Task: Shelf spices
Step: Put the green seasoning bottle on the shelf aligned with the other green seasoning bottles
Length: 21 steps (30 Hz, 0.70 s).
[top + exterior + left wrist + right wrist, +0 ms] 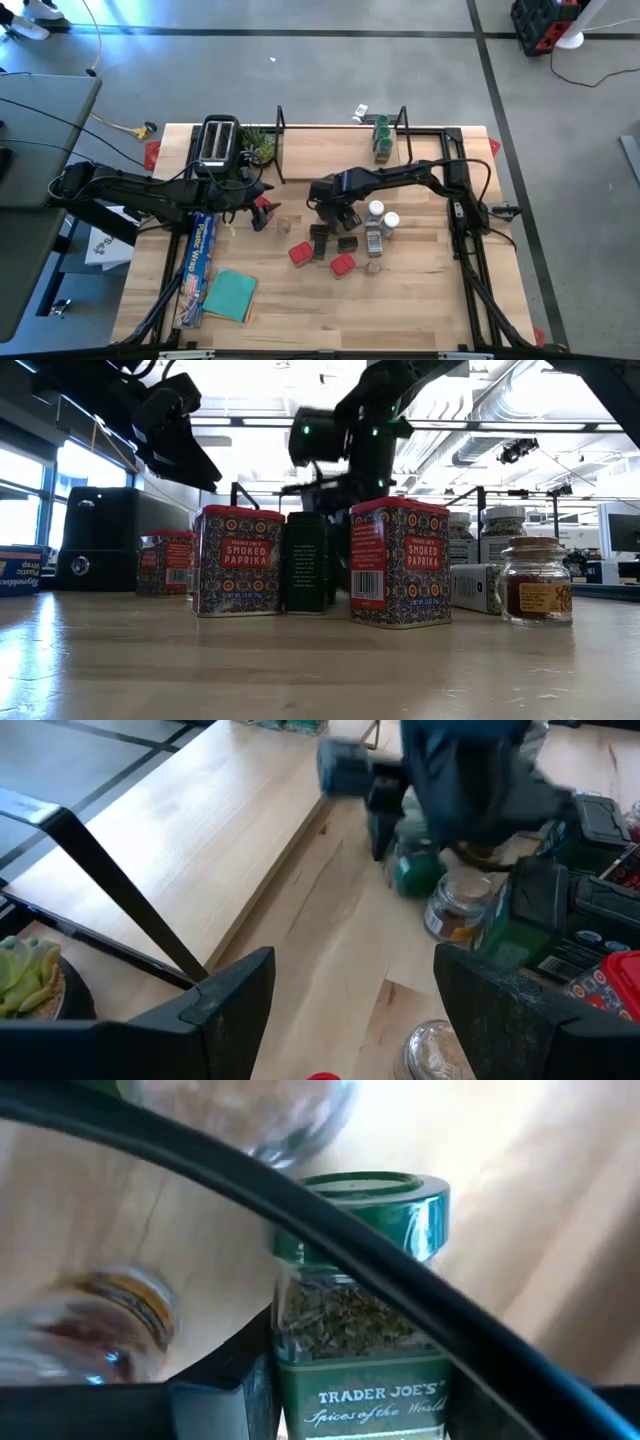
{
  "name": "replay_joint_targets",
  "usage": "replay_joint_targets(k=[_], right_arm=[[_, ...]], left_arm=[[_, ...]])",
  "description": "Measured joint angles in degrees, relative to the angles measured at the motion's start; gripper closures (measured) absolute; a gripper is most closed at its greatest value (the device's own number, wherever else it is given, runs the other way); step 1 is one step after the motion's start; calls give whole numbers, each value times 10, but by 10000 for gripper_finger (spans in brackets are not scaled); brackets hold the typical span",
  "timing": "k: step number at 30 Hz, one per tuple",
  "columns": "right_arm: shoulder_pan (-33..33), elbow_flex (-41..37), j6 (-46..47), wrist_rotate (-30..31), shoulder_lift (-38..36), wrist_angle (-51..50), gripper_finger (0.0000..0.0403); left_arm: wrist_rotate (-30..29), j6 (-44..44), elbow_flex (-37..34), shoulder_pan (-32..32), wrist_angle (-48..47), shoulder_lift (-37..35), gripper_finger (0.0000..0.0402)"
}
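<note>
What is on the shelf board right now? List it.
Three green-lidded jars stand near the right end of the shelf; the rest of its board shows bare. Their labels cannot be read from above. The right gripper is at the loose jars in front of the shelf.

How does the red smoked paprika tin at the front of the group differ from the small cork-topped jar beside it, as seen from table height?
The smoked paprika tin is boxy, opaque and patterned red; the cork-topped jar is round, clear glass showing reddish-brown powder. The tin stands taller and wider than the jar. The tin has a red lid; the jar has a cork stopper. Both stand upright on the table, untouched by either gripper.
</note>
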Motion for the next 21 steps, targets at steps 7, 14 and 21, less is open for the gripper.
replay_joint_targets(k=[7, 14, 21], right_arm=[[-28, -1, 97, 3, -53, 16, 215], [-38, -18, 175, 3, -99, 41, 215], [-29, -258, 294, -28, -211, 405, 215]], left_arm=[[0, 0, 0, -2, 0, -3, 133], [-37, 15, 0, -19, 0, -10, 133], [-100, 42, 0, -56, 9, -11, 133]])
